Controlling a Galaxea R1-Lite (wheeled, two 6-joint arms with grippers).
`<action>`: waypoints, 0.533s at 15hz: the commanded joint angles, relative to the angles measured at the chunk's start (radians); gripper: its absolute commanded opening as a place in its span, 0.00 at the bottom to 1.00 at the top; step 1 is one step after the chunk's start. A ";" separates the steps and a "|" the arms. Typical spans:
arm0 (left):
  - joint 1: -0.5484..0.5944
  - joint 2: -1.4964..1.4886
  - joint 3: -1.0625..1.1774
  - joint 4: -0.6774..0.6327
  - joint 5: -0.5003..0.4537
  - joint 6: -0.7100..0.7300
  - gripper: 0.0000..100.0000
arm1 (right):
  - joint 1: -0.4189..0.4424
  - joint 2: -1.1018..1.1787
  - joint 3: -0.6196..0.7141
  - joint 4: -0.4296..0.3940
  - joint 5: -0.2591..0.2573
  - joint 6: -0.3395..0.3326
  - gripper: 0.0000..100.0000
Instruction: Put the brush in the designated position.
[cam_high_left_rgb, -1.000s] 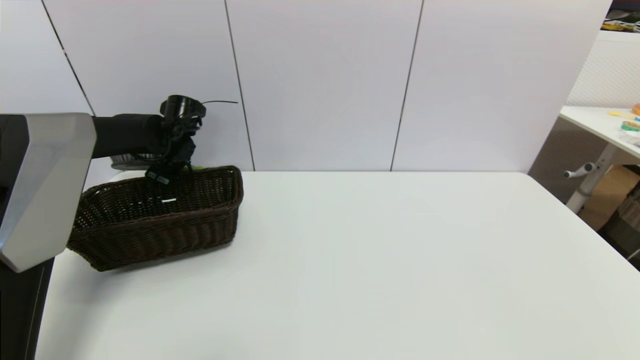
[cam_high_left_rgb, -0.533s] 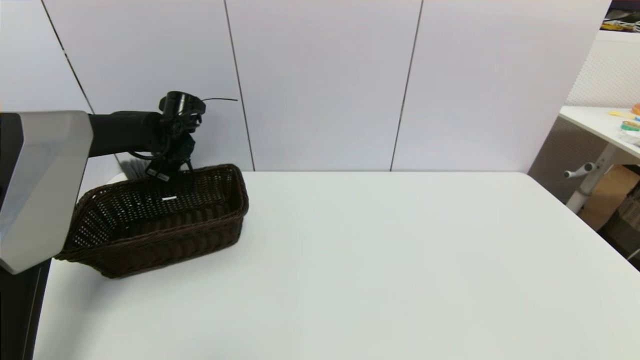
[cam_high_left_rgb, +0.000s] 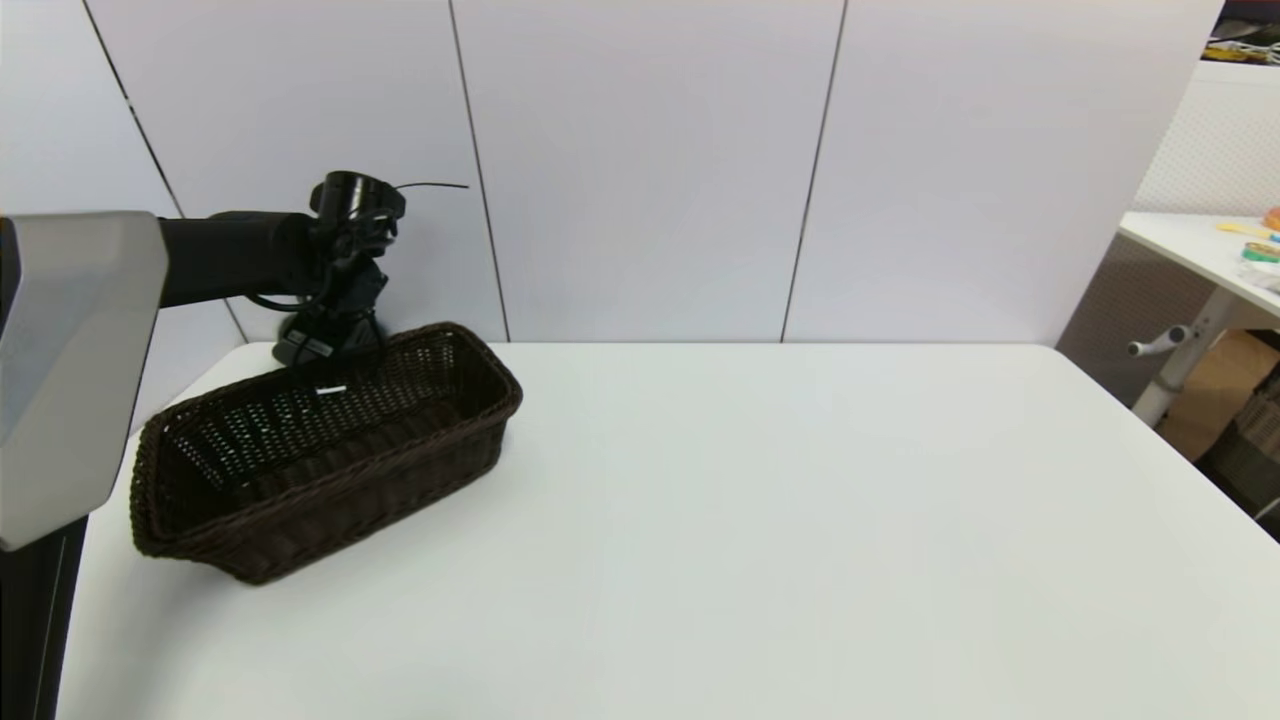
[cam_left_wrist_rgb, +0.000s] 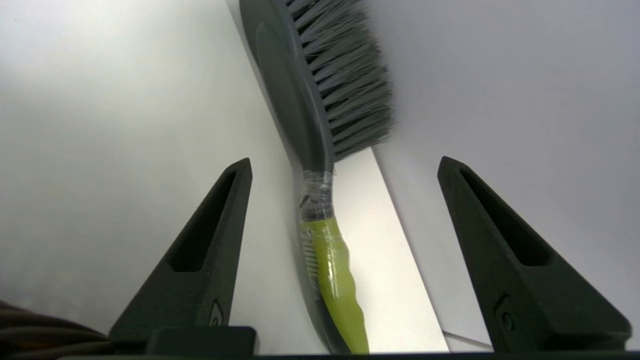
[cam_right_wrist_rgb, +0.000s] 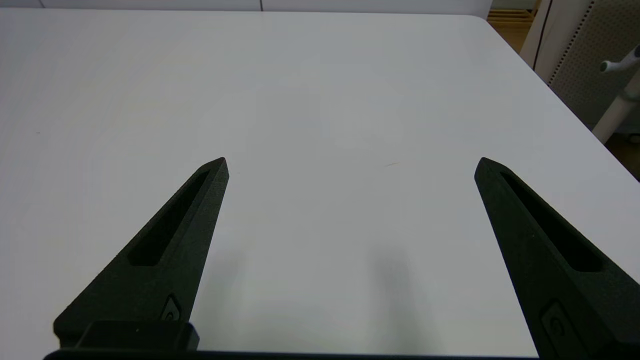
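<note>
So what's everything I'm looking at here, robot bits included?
Brush: one, grey bristles, dark head, olive-green handle; lying on the table at its far left edge by the wall, seen clearly only in the left wrist view.
Wicker basket: one, dark brown; far left part of the table, nothing visible inside.
Table: one, white.
Wall panels: pale grey, behind the table.
Second table: white, far right, small colourful items on it.
Left tool: black, open, fingers either side of the brush handle, behind the basket.
Right tool: black, open, idle over bare table.
</note>
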 joint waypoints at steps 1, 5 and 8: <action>0.001 -0.079 0.000 -0.006 0.019 0.075 1.00 | 0.000 0.001 0.002 0.000 0.000 0.000 1.00; 0.000 -0.178 0.000 -0.009 0.025 0.223 1.00 | 0.000 0.001 0.002 0.000 0.000 0.000 1.00; 0.000 -0.281 0.023 -0.008 0.027 0.298 1.00 | 0.000 0.001 0.002 0.000 0.000 0.000 1.00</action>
